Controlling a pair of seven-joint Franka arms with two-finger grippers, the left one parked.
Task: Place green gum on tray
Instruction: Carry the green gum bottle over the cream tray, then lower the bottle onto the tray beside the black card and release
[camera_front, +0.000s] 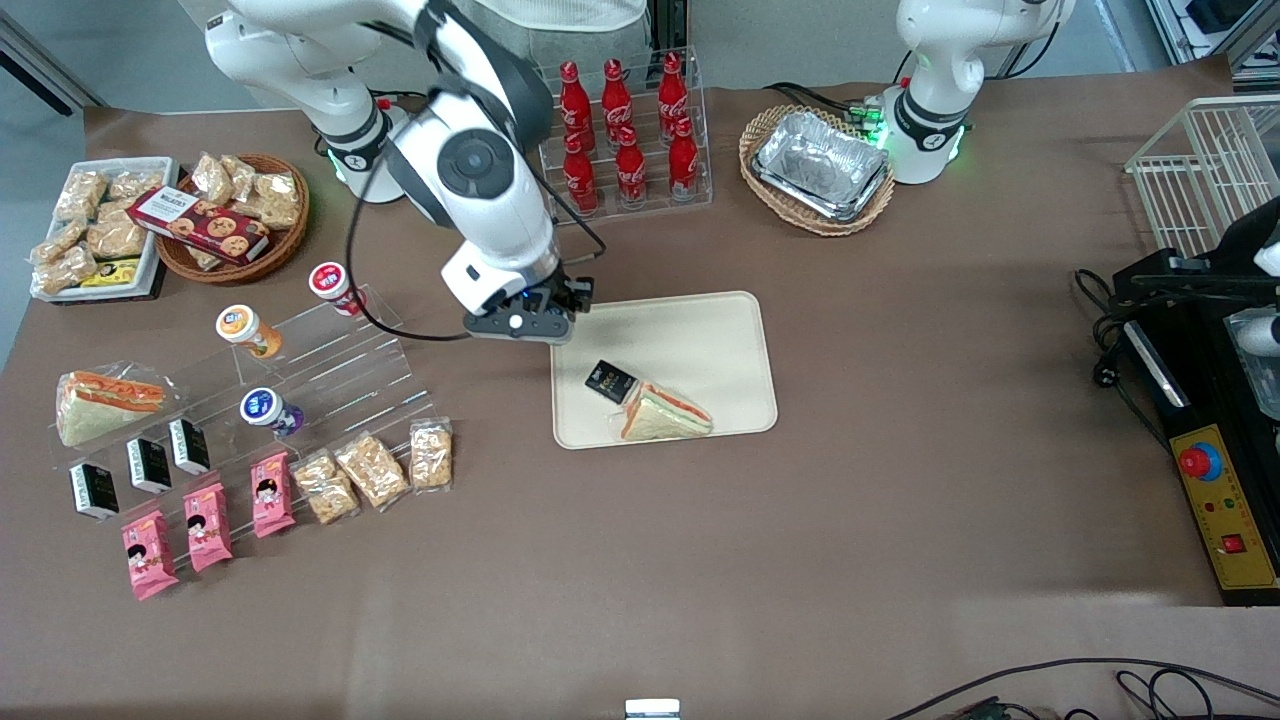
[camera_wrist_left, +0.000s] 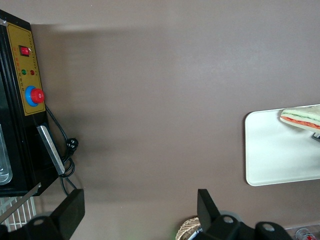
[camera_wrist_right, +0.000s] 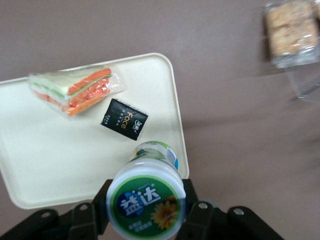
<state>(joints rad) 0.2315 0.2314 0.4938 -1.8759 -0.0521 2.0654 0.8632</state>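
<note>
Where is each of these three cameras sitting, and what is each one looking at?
Front view: high up, facing both robots, looking down on the table; the working arm's gripper hangs over the tray edge.
Right wrist view: on the working arm, looking straight down past its gripper, shut on the green gum, above the tray.
Left wrist view: on the parked arm, looking down at table, control box and its own fingers.
Shared: all three show the tray and sandwich.
</note>
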